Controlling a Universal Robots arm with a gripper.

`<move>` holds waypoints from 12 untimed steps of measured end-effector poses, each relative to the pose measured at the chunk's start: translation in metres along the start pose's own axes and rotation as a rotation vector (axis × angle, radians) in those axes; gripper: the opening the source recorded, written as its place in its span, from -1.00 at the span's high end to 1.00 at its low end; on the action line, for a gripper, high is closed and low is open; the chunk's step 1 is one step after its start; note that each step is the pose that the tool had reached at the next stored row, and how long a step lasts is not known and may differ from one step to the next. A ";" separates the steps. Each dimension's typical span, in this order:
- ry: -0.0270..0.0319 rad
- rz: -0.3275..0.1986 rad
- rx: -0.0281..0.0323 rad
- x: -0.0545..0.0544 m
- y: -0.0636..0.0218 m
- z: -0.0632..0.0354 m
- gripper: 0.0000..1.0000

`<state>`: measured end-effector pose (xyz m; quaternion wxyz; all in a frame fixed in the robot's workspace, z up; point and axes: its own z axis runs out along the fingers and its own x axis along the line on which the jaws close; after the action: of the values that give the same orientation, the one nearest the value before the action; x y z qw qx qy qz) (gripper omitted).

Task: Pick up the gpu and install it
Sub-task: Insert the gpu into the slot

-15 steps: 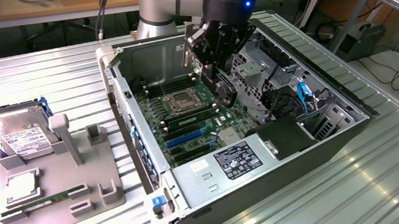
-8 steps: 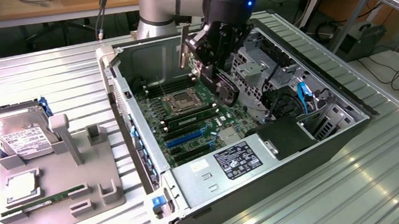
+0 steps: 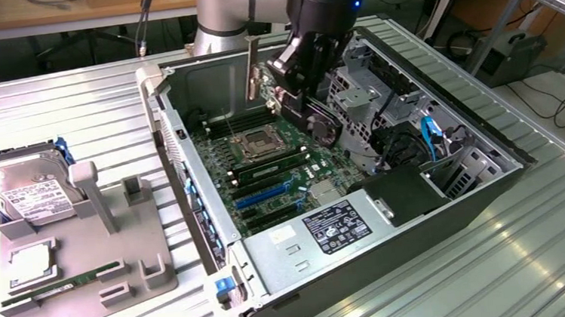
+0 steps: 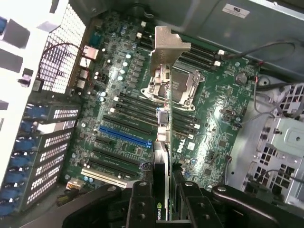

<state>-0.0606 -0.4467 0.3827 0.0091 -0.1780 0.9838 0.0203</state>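
We've got the gpu pinched edge-on in the jaws, clamped on its black end, so the bracket sticks out ahead and the card hangs thin-side down over the motherboard. Makes sense: held like that its edge can line up with the blue slot, which sits at about 9 o'clock from the card in the wrist view. The gripper reaches down into the open case from above, tilted a bit, well above the board. Case lies on the table.
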 end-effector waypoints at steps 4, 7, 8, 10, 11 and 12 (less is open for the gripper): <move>0.0027 -0.073 -0.0019 0.000 0.0000 0.0001 0.48; 0.0046 -0.124 -0.0031 0.000 0.0000 0.0002 0.48; 0.0051 -0.140 -0.0036 0.000 0.0000 0.0002 0.48; 0.0062 -0.168 -0.0042 0.000 0.0000 0.0002 0.48; 0.0068 -0.185 -0.0047 0.000 0.0000 0.0003 0.48; 0.0074 -0.201 -0.0050 0.000 0.0000 0.0003 0.48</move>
<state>-0.0606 -0.4467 0.3825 0.0070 -0.2762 0.9609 0.0211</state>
